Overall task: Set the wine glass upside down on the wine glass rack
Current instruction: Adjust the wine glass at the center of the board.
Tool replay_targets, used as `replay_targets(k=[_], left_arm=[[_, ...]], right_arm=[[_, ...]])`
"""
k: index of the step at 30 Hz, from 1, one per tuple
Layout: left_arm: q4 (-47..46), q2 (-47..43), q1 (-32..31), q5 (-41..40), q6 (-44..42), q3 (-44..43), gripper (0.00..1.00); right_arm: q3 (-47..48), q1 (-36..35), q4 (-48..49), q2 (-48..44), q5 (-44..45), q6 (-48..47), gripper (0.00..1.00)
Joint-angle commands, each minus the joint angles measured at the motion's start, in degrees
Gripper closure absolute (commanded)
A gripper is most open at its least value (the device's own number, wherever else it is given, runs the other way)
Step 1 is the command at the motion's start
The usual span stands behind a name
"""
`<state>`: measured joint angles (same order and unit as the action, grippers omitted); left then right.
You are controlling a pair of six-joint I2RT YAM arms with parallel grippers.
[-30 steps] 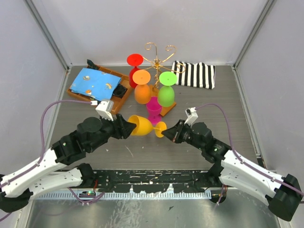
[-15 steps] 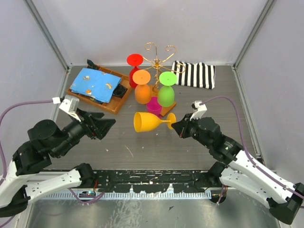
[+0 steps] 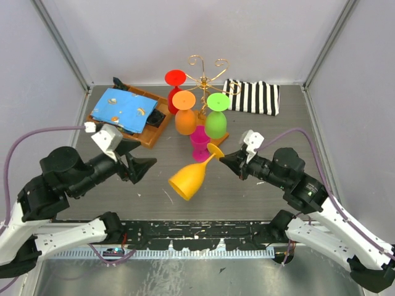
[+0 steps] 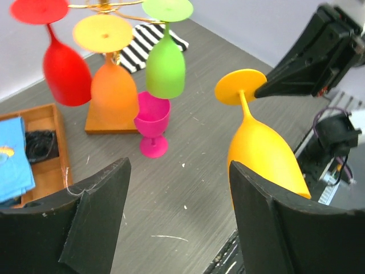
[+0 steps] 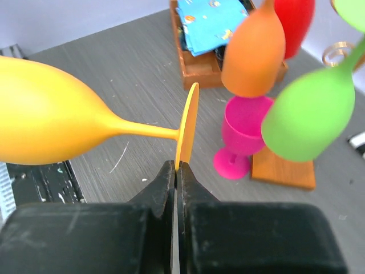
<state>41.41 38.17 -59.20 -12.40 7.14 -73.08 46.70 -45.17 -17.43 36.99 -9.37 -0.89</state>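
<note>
My right gripper (image 3: 226,158) (image 5: 178,168) is shut on the foot rim of a yellow wine glass (image 3: 188,179) (image 5: 51,117) (image 4: 262,148) and holds it in the air, bowl tilted down to the left. My left gripper (image 3: 141,166) (image 4: 179,188) is open and empty, to the left of the glass and apart from it. The gold wire rack (image 3: 208,75) on its orange-brown base (image 3: 219,141) stands behind, with red (image 3: 174,89), orange (image 3: 184,114) and green (image 3: 216,117) glasses hanging upside down. A pink glass (image 3: 200,142) stands upright on the table in front of the base.
A wooden tray (image 3: 148,132) with a blue cloth (image 3: 120,106) sits at the back left. A black-and-white striped cloth (image 3: 253,97) lies at the back right. The enclosure walls close in on both sides.
The yellow glass was let go by my left gripper, which drew back to the left. My right gripper lifted it by the foot and its bowl swung down toward the near edge.
</note>
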Motion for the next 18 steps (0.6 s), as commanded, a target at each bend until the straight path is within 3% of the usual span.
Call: replay_targets(k=[1, 10, 18], left_arm=[[-7.50, 0.92, -0.28, 11.00, -11.00, 2.84, 0.25], [-19.87, -0.39, -0.25, 22.76, -27.38, 10.83, 0.21], [-16.71, 3.91, -0.26, 38.45, -37.14, 10.50, 0.32]], right_arm=[[4.10, 0.06, 1.69, 0.34, -11.28, -17.51, 0.99], [5.80, 0.00, -2.77, -0.78, -26.70, -44.81, 1.00], [7.90, 0.06, -5.14, 0.67, -33.00, -52.89, 1.00]])
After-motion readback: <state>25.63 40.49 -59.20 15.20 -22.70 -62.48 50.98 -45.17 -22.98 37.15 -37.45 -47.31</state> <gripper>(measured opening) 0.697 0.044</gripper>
